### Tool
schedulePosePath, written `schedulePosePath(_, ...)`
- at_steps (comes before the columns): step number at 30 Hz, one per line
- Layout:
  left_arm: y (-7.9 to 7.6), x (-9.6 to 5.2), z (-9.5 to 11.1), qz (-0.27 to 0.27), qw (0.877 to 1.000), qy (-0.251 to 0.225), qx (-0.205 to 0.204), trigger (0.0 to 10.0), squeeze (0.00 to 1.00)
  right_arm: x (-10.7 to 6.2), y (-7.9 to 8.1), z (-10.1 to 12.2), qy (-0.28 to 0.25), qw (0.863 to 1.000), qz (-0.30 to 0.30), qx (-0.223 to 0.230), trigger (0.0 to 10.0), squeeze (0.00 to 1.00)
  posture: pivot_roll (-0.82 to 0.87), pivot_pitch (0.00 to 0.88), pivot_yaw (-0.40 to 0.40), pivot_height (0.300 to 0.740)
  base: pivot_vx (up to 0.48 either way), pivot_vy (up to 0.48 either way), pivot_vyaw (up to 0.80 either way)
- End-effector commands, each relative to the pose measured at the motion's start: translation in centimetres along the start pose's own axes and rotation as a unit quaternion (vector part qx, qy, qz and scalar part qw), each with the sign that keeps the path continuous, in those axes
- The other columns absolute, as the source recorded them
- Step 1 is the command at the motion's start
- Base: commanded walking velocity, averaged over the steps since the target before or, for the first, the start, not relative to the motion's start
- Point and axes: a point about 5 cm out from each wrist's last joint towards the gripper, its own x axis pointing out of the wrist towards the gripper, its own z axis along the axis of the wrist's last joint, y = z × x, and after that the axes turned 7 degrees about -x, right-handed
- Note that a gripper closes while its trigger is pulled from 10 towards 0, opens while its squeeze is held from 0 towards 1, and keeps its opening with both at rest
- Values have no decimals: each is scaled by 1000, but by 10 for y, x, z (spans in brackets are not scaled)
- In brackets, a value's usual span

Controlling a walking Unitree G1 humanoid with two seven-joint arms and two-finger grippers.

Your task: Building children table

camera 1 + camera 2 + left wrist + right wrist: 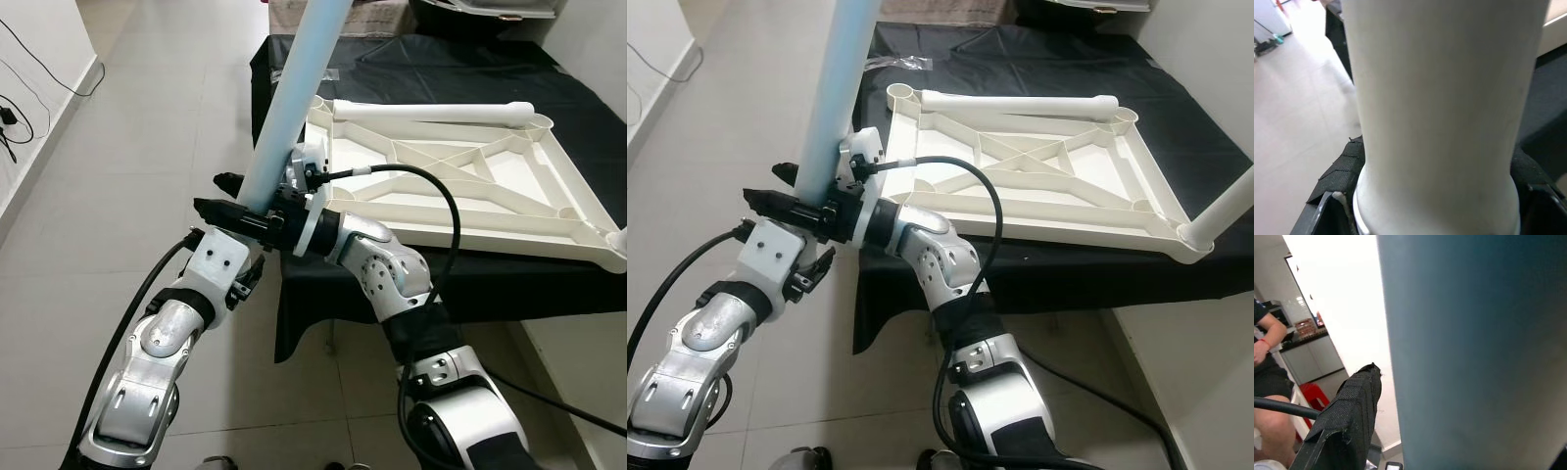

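Observation:
A pale blue table leg [294, 88] stands tilted over the floor, just left of the table's near left corner. My left gripper is shut on its lower end. My right gripper [223, 194] reaches in from the right, its black fingers open around the leg [1474, 357]. From below, my left gripper [253, 243] holds the leg's collared end [1440, 147], a finger on each side. The cream tabletop [441, 211] lies upside down on a black-covered surface. A second leg [431, 114] lies across its far edge. A third leg [1225, 215] stands in the near right corner.
The black cloth [441, 69] hangs down over the front of the low surface. Pale tiled floor [147, 147] opens to the left, with cables [15, 117] by the left wall. A seated person [1268, 382] is at the room's side.

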Motion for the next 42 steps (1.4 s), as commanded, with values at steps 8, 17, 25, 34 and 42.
schedulePosePath(8, 0, 8, -5, 24, 999, 7, 35, 10000, 0, 12, -3, -1, -8, 997, -83, 1, 10000, 0, 104, 134, -62, 740, 0, 0, 0)
schedulePosePath(17, -4, 12, -4, 23, 999, 6, 34, 10000, 0, 17, -6, 1, -17, 992, -122, 9, 10000, 0, 104, 144, -65, 740, 0, 0, 0)
schedulePosePath(25, -11, 18, 0, 17, 999, -5, 38, 10000, 0, 22, -8, 3, -32, 987, -154, 18, 10000, 0, 103, 147, -64, 740, 0, 0, 0)
schedulePosePath(34, -11, 19, 1, 13, 999, -6, 44, 10000, 0, 26, -7, 5, -40, 986, -157, 25, 10000, 0, 103, 151, -63, 740, 0, 0, 0)
schedulePosePath(42, -14, 19, 0, 10, 999, -5, 44, 10000, 0, 31, -3, 6, -49, 986, -155, 33, 0, 0, 101, 155, -64, 740, 0, 0, 0)
